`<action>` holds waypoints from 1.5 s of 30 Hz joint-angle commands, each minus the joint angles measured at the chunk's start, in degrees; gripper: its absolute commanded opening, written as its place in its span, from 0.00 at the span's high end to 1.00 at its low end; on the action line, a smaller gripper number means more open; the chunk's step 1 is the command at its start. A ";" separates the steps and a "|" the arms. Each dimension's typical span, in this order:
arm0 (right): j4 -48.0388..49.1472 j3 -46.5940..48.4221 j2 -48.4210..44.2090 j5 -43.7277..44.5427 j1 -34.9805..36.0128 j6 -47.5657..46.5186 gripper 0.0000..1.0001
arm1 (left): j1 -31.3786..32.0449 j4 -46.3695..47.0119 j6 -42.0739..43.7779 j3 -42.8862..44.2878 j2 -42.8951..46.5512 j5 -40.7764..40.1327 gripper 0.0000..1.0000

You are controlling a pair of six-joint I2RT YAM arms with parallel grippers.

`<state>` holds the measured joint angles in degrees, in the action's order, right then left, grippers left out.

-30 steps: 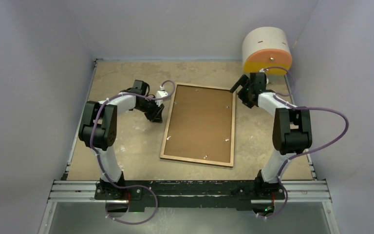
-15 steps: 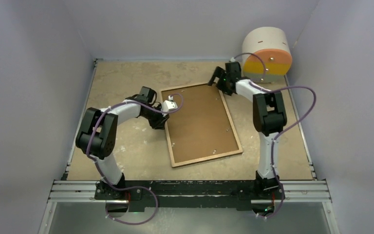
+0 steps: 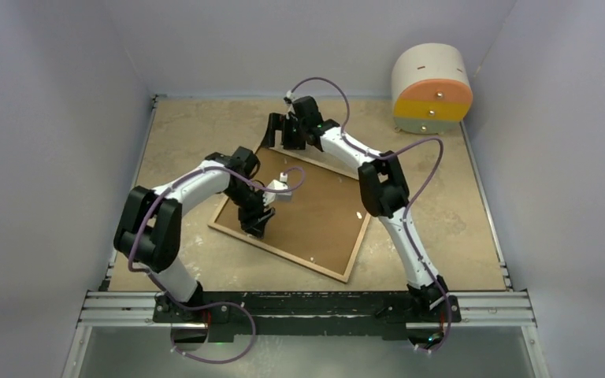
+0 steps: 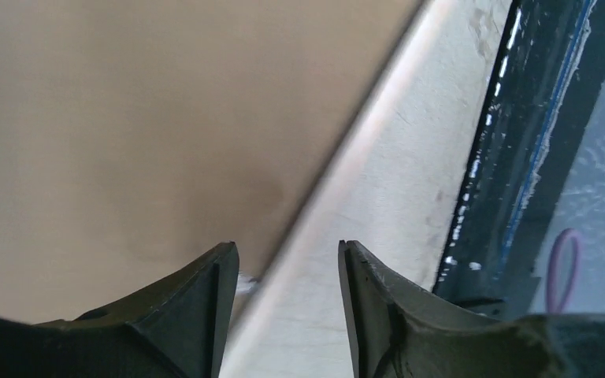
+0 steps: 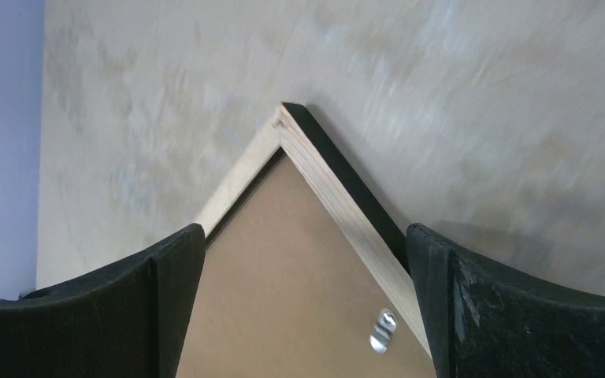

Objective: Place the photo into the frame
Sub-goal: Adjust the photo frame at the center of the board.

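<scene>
The frame [image 3: 299, 263] lies back-up and skewed on the table, its light wood rim around the brown backing board [image 3: 323, 213]. The photo is not in view. My left gripper [image 3: 254, 230] is open at the frame's near-left edge. In the left wrist view [image 4: 287, 264] its jaws straddle the rim [image 4: 339, 165], one finger over the board [image 4: 126, 118]. My right gripper [image 3: 278, 132] is open at the far corner. In the right wrist view [image 5: 303, 244] that corner [image 5: 293, 126] sits between its wide-open jaws, black front edge showing, with the board [image 5: 283, 276] and a metal tab [image 5: 384, 329] inside.
A white, orange and yellow drum [image 3: 432, 85] stands at the back right corner. A black rail [image 3: 307, 303] runs along the near edge, also in the left wrist view [image 4: 520, 157]. Lilac walls enclose the table on three sides.
The frame has swung counter-clockwise, its far corner going left. My right gripper swept left along the back with that corner. My left gripper moved nearer along the frame's edge.
</scene>
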<state>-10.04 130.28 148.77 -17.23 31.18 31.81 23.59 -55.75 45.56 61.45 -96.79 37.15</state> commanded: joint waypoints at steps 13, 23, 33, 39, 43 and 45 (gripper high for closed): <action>-11.08 -35.48 -39.46 9.15 -7.52 -5.58 0.01 | -27.10 0.88 7.96 17.82 -2.21 -8.66 0.52; -6.44 -81.21 -72.94 15.09 -14.80 2.01 0.01 | -35.02 10.72 6.85 8.97 -9.34 -12.34 0.57; 3.41 -93.30 -74.64 2.57 -16.73 7.99 0.01 | -30.74 9.48 9.94 -0.54 -5.68 -7.24 0.56; 8.55 -88.38 -64.03 -6.22 -21.08 8.34 0.01 | -25.25 11.61 6.06 -2.60 -6.12 -5.80 0.57; 7.99 -83.11 -58.97 -7.36 -23.77 6.87 0.01 | -21.45 12.41 3.92 -2.23 -5.39 -4.15 0.57; 7.89 -81.31 -57.36 -7.73 -25.24 6.71 0.01 | -19.96 12.79 2.65 -1.66 -5.54 -3.29 0.57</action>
<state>-4.89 44.60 88.73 -20.29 7.46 38.85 -1.06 -43.11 51.96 61.58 -100.68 27.83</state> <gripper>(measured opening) 0.987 0.428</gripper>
